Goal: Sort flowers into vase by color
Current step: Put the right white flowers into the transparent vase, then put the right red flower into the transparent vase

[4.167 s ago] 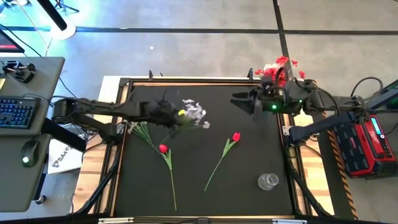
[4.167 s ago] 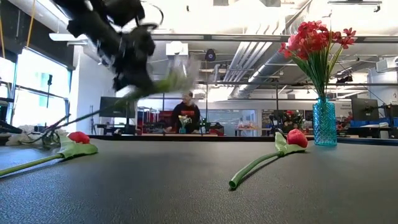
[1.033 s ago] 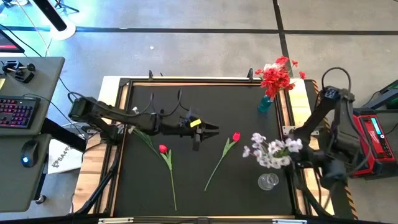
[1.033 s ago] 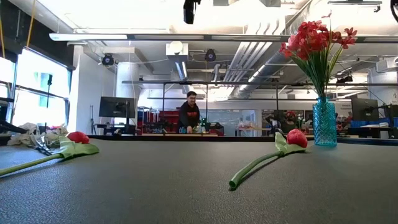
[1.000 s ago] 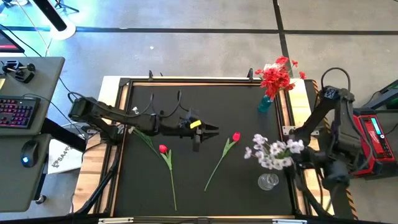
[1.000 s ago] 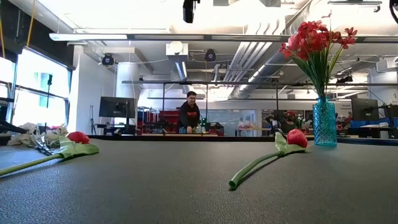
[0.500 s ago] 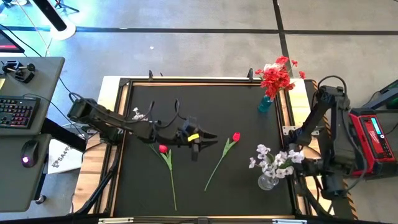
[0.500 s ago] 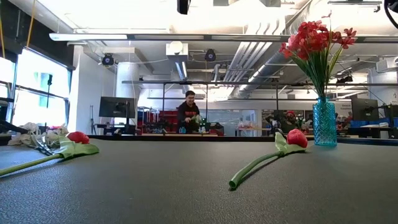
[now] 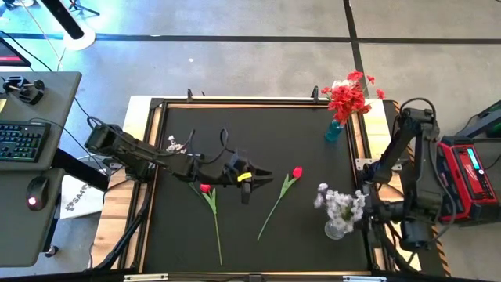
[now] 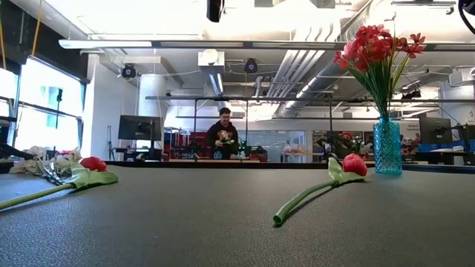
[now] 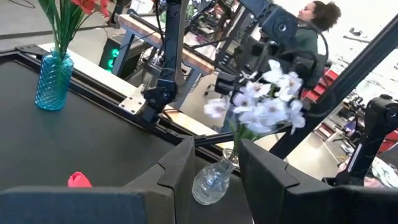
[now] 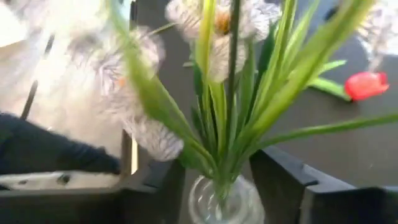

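The white flower spray (image 9: pixel 339 200) is sitting right over the clear glass vase (image 9: pixel 337 228) near the table's front right corner in your high view, and the right gripper (image 9: pixel 366 208) is just beside it on the table edge side, though from up here you can't tell how its jaws stand. Same view: the left gripper (image 9: pixel 264 177) is out over the middle of the black table (image 9: pixel 305 129), jaws parted and holding nothing, with one red bud (image 9: pixel 205 188) on its stem just behind it and a second red bud (image 9: pixel 297 171) just ahead of it. The red blossom bunch (image 9: pixel 347 95) stands in the blue vase (image 9: pixel 334 130) at the far right corner, and a few more stems (image 9: pixel 176 144) lie by the left edge. Low view: you get the two red buds lying flat, one at the left (image 10: pixel 93 163) and one at the right (image 10: pixel 354 164), with the blue vase (image 10: pixel 387 146) and its red blossoms (image 10: pixel 377 44) upright behind the right one; a person (image 10: pixel 223 133) is way back in the room. Left wrist view: the open fingers (image 11: pixel 177 171) frame the glass vase (image 11: pixel 212 182) with the white spray (image 11: pixel 260 106) above it. Right wrist view: green stems (image 12: pixel 225 124) run down into the glass vase's mouth (image 12: pixel 224 202), and the right fingers (image 12: pixel 283 174) stand apart on either side of them, not clamped on the stems as far as you can see.
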Robot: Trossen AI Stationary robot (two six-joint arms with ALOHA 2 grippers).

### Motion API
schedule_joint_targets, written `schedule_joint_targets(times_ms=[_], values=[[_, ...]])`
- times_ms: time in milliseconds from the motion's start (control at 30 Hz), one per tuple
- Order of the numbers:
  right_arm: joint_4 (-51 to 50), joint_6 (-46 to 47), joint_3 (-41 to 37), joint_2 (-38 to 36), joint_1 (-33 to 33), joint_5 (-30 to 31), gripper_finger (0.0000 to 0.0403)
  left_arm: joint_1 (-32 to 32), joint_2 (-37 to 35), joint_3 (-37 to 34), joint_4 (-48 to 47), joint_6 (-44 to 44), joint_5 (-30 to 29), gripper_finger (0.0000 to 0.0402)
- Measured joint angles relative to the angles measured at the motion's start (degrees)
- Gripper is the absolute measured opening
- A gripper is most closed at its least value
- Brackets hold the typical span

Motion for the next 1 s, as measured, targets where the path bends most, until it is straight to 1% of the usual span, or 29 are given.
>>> schedule_joint_targets(times_ms=[100,200,333,400,467,567,667,700,767,867,933,1000], values=[[-0.1,0.0,2.4,0.0,-0.1,-4.0,0.0191,-0.2,0.0,0.0,-0.7,0.0,0.0,0.0110],[-0.7,0.0,5.7,0.0,-0.1,-8.7,0.0205,-0.5,0.7,0.0,-1.0,-1.4,-0.1,0.0110],[-0.7,0.0,11.4,0.0,-0.1,-14.1,0.0207,-1.0,3.8,0.0,0.5,-5.3,-0.7,0.0110],[-0.8,0.0,14.5,0.0,-0.1,-15.9,0.0208,-1.3,6.0,0.0,0.7,-6.3,-0.8,0.0110],[-0.6,0.0,17.8,0.0,-0.1,-16.3,0.0208,-1.4,8.6,0.0,1.6,-9.1,-0.7,0.0110],[-0.7,0.0,22.5,0.0,-0.1,-15.5,0.0209,-0.7,12.1,0.0,4.3,-13.8,2.1,0.0110],[-0.7,-1.8,26.1,0.0,-0.1,-12.1,0.0209,0.3,14.8,0.2,4.3,-15.6,5.3,0.0110],[-0.7,-2.8,27.1,0.0,-0.1,-10.5,0.0209,0.5,15.8,0.4,3.7,-15.6,5.5,0.0110],[-0.6,-5.1,28.5,0.0,-0.1,-7.0,0.0209,1.0,17.4,1.2,1.0,-15.2,5.9,0.0110],[-1.1,-6.5,29.6,0.0,-0.1,-2.7,0.0209,2.1,20.1,4.2,-4.0,-15.5,6.1,0.0110],[-1.3,-6.5,30.0,0.0,-0.4,-0.7,0.0209,2.8,22.1,6.9,-8.8,-14.5,6.0,0.0110],[-1.4,-6.1,30.1,0.0,-1.3,-0.3,0.0209,3.4,24.0,9.7,-14.5,-12.7,6.0,0.0110]])
